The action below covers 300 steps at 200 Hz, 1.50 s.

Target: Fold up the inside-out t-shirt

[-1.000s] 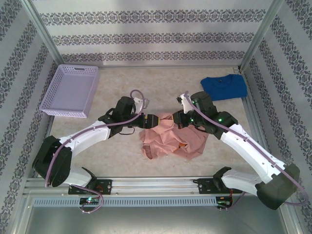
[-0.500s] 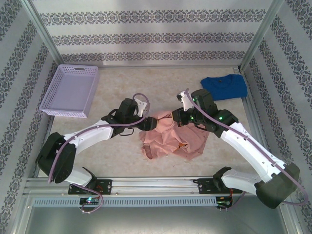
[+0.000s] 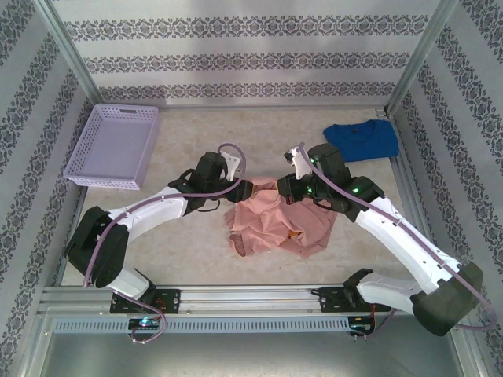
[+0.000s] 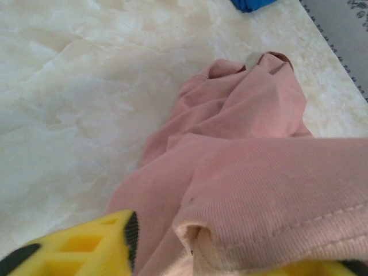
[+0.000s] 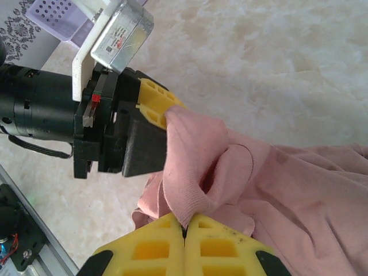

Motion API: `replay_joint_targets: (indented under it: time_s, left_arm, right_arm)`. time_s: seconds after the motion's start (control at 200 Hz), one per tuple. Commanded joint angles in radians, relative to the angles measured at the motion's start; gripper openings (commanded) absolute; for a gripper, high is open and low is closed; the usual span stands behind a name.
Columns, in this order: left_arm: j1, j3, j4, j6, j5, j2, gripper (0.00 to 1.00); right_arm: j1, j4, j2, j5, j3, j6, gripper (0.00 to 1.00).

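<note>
Right gripper [image 5: 184,233] is pinched closed on a fold of the salmon-pink t-shirt [image 3: 277,221]; left gripper [image 4: 221,253] has a hemmed fold between its yellow fingers [image 4: 80,250], though whether it clamps I cannot tell. Crumpled, the shirt lies mid-table [image 3: 196,259] between both wrists; the blue t-shirt [image 3: 361,141] sits well apart, far right.

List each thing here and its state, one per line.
salmon-pink t-shirt, crumpled heap, not yet folded.
left gripper, jaws around the shirt's edge; grip uncertain.
right gripper, jaws shut on a shirt fold.
blue t-shirt, lying flat, far right.
lilac basket, upright, far left.
</note>
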Motion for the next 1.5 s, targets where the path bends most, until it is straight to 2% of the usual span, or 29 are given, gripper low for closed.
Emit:
replay_joint_targets:
  time_s: [0.0,0.21,0.445,0.555,0.625,0.744,0.844,0.924,1.069,1.194,1.289,1.384,1.429,1.494]
  left_arm:
    - [-0.008,0.038,-0.030,0.035,-0.092,0.008,0.38]
    - [-0.002,0.070,-0.156,0.085,-0.224,-0.026,0.27]
    - [0.006,0.106,-0.311,0.079,-0.253,-0.103,0.17]
    - [0.011,0.124,-0.376,0.041,-0.257,-0.143,0.17]
    - [0.015,0.127,-0.401,0.013,-0.227,-0.175,0.16]
    - [0.018,0.110,-0.415,-0.028,-0.102,-0.249,0.16]
    - [0.018,0.065,-0.480,-0.057,-0.076,-0.324,0.13]
    - [0.015,-0.015,-0.518,-0.091,-0.040,-0.402,0.09]
    - [-0.030,-0.203,-0.472,-0.182,0.050,-0.510,0.03]
    - [-0.088,-0.281,-0.442,-0.226,0.026,-0.531,0.00]
    - [-0.146,-0.314,-0.446,-0.250,-0.004,-0.532,0.00]
    - [-0.200,-0.366,-0.404,-0.298,0.013,-0.517,0.01]
    - [-0.216,-0.383,-0.393,-0.310,0.023,-0.503,0.07]
    - [-0.223,-0.386,-0.404,-0.313,0.041,-0.486,0.17]
  right_arm:
    - [-0.012,0.004,0.003,-0.020,0.020,0.012,0.00]
    - [-0.015,-0.068,-0.005,0.045,0.048,-0.025,0.00]
    - [-0.013,-0.106,0.001,0.088,0.074,-0.052,0.00]
    - [-0.003,-0.110,0.011,0.100,0.079,-0.062,0.00]
    - [0.016,-0.119,0.022,0.126,0.086,-0.076,0.00]
    - [0.060,-0.125,0.047,0.151,0.094,-0.084,0.00]
    - [0.096,-0.176,0.046,0.174,0.081,-0.093,0.00]
    - [0.124,-0.207,0.008,0.168,0.027,-0.070,0.00]
    - [0.179,-0.215,-0.067,0.119,-0.107,0.035,0.00]
    - [0.219,-0.183,-0.134,0.093,-0.222,0.107,0.00]
    - [0.249,-0.170,-0.180,0.109,-0.302,0.169,0.00]
    - [0.292,-0.136,-0.211,0.113,-0.386,0.236,0.00]
    - [0.312,-0.133,-0.215,0.114,-0.422,0.252,0.05]
    - [0.333,-0.169,-0.217,0.122,-0.444,0.262,0.20]
